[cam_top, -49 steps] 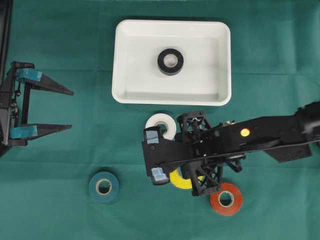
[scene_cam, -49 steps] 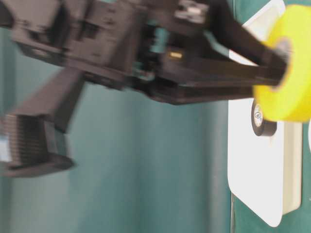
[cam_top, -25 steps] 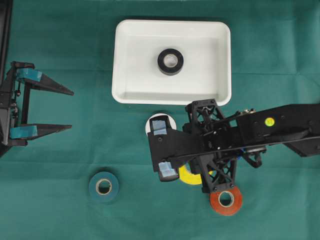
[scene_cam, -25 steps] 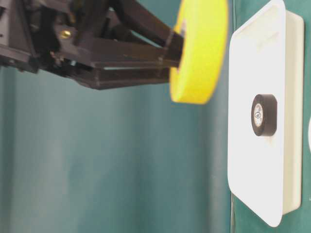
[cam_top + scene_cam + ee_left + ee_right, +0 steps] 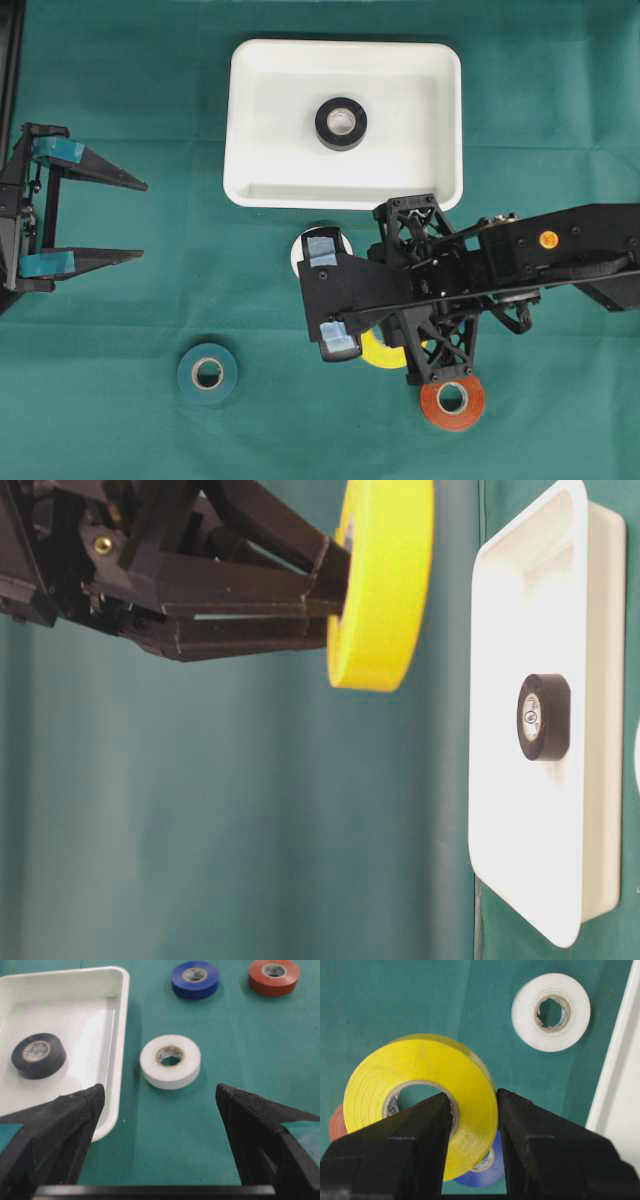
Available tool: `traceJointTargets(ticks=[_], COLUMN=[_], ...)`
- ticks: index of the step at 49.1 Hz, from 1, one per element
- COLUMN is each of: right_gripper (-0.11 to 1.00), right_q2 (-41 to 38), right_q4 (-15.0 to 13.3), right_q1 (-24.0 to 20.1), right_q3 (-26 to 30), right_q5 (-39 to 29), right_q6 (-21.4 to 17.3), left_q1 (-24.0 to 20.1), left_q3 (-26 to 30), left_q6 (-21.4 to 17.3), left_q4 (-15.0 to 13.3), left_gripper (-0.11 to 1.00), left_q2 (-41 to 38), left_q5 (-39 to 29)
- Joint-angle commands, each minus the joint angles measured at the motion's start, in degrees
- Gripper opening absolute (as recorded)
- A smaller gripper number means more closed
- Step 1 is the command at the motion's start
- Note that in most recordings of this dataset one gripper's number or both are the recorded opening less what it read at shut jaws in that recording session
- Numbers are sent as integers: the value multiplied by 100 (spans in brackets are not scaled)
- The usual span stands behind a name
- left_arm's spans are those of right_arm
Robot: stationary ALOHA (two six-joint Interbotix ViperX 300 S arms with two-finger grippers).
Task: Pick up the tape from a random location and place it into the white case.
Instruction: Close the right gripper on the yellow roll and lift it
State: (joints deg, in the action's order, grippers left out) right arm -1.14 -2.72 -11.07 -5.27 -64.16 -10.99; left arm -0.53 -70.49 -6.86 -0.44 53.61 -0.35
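overhead, a black roll (image 5: 341, 123) already lies in the white case (image 5: 250, 170) and the right claw (image 5: 330, 300), at the case's 6 o'clock, carries the yellow tape (image 5: 382, 352) clear of it, so the drop remains; the left claw (image 5: 95, 218) stands spread and empty. table-level, the tape (image 5: 381, 580) hangs lifted off the cloth. right wrist, the claw (image 5: 472, 1135) is pinching the tape's wall (image 5: 422, 1085), one finger through the core

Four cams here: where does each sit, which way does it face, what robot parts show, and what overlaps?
Overhead: looks straight down on the white case; both arms show.
Table-level: low, image turned sideways; right gripper holds the yellow tape.
Left wrist: behind the open left gripper, facing the white tape.
Right wrist: behind its fingers pinching the yellow roll's wall.
Shared: the black tape in the case shows in the first three.
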Motion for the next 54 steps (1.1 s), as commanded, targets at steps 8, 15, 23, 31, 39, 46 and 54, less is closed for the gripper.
traceJointTargets(ticks=[8, 15, 23, 31, 39, 46, 54], right_gripper=[30, 30, 30, 30, 30, 30, 30], right_q2=[176, 176, 176, 185, 176, 176, 176], right_q4=[-9, -9, -18, -18, -9, -62, -308], right_q1=[0, 0, 0, 0, 0, 0, 26], right_q3=[158, 158, 149, 149, 141, 132, 114], right_q5=[9, 18, 18, 18, 18, 18, 44], right_q6=[-18, -18, -18, -18, -18, -9, -9], left_q1=[9, 9, 9, 9, 9, 9, 9], left_q3=[70, 70, 70, 70, 70, 70, 70], left_q6=[0, 0, 0, 0, 0, 0, 0], left_q4=[-9, -9, -9, -9, -9, -9, -9], left_gripper=[97, 97, 97, 97, 97, 97, 97], left_q2=[-18, -18, -18, -18, -18, -18, -18], left_q5=[26, 0, 0, -9, -9, 0, 0])
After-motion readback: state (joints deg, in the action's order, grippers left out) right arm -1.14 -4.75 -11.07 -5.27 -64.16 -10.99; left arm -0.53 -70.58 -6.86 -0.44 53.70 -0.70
